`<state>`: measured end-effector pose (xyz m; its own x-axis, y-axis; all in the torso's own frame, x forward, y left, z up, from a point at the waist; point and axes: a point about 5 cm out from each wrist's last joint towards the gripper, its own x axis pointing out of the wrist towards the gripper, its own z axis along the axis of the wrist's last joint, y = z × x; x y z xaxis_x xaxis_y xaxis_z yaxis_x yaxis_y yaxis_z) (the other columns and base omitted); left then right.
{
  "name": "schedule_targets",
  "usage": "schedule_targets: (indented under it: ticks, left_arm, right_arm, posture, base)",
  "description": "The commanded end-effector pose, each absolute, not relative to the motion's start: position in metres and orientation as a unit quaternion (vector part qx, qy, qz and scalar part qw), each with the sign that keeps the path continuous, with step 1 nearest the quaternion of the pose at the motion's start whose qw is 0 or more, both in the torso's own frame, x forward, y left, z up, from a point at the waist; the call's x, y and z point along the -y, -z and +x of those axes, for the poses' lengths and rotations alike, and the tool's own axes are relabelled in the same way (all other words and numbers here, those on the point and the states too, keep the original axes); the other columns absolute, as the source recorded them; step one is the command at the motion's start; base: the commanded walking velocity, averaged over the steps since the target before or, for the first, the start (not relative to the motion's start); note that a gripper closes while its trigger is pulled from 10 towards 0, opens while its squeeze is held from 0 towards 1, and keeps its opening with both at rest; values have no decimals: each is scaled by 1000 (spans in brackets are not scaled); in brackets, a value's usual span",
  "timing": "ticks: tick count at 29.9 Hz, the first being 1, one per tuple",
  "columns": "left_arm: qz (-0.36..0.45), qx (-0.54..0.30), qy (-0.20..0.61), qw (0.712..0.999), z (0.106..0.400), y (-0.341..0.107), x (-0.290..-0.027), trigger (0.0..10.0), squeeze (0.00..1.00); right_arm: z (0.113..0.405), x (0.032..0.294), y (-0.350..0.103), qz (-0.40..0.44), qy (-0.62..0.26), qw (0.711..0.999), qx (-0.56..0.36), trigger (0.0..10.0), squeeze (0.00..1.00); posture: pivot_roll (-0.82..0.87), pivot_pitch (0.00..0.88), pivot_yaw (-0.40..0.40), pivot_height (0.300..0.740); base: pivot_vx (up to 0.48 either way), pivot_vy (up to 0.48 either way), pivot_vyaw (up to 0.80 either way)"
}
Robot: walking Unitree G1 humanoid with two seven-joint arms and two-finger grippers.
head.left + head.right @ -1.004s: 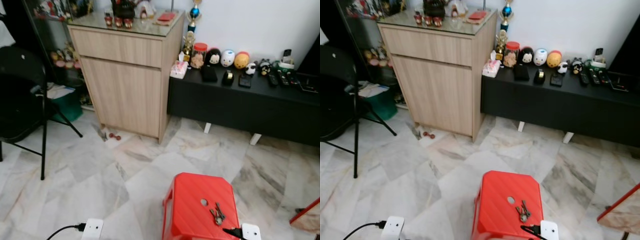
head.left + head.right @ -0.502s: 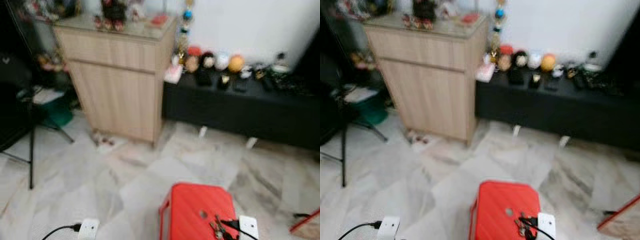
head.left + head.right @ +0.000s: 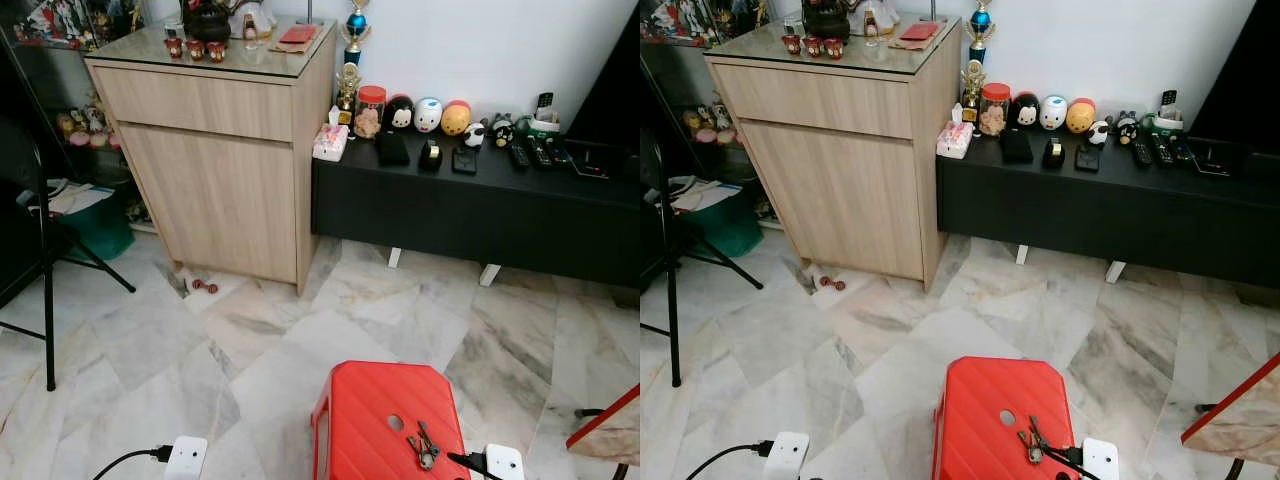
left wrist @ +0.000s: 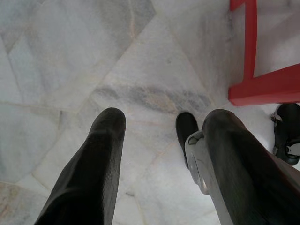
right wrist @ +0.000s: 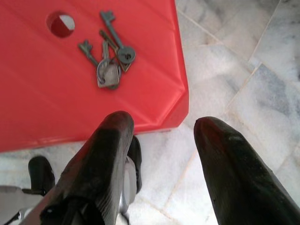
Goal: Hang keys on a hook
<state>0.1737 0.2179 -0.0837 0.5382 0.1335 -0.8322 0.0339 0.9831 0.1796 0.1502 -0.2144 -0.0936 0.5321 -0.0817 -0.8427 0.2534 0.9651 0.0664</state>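
Observation:
A small bunch of dark keys [image 3: 421, 446] lies flat on the top of a red plastic stool [image 3: 375, 410], close to the stool's round hole. In the right wrist view the keys [image 5: 108, 65] sit ahead of my right gripper [image 5: 161, 126]. It is open, apart from the keys and beyond the stool's edge. My left gripper [image 4: 164, 119] is open over the marble floor, left of the stool's red leg frame [image 4: 253, 84], with nothing between its fingers.
A tall wooden cabinet [image 3: 225, 150] stands at the back left. A low black bench [image 3: 470, 210] with figurines and remotes runs along the white wall. A black folding chair [image 3: 45, 290] is at the left, and a red-edged slab [image 3: 608, 432] at the lower right.
The camera has shifted and sharpened after a blurred moment, so the cabinet and bench now sit further left in the picture. The keys still lie on the stool. Both grippers stay low.

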Motion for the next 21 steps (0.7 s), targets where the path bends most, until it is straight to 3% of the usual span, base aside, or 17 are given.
schedule_targets:
  ticks: [1, 10, 21]
  left_arm:
    - [95, -481, -21, 871, 171, 85, -217, 10000, 0]
    - [95, -479, -20, 873, 170, 85, -216, 10000, 0]
    - [100, -478, -17, 873, 168, 87, -215, 10000, 0]
  right_arm:
    - [150, 216, 93, 98, 105, 874, -464, 10000, 0]
    - [154, 220, 88, 102, 129, 896, -413, 10000, 0]
    - [164, 218, 78, 103, 81, 929, -346, 10000, 0]
  posture:
    - [25, 0, -50, 740]
    - [26, 0, -54, 740]
    - [7, 0, -48, 740]
  base:
    - [0, 0, 0]
    - [0, 0, 0]
    - [0, 0, 0]
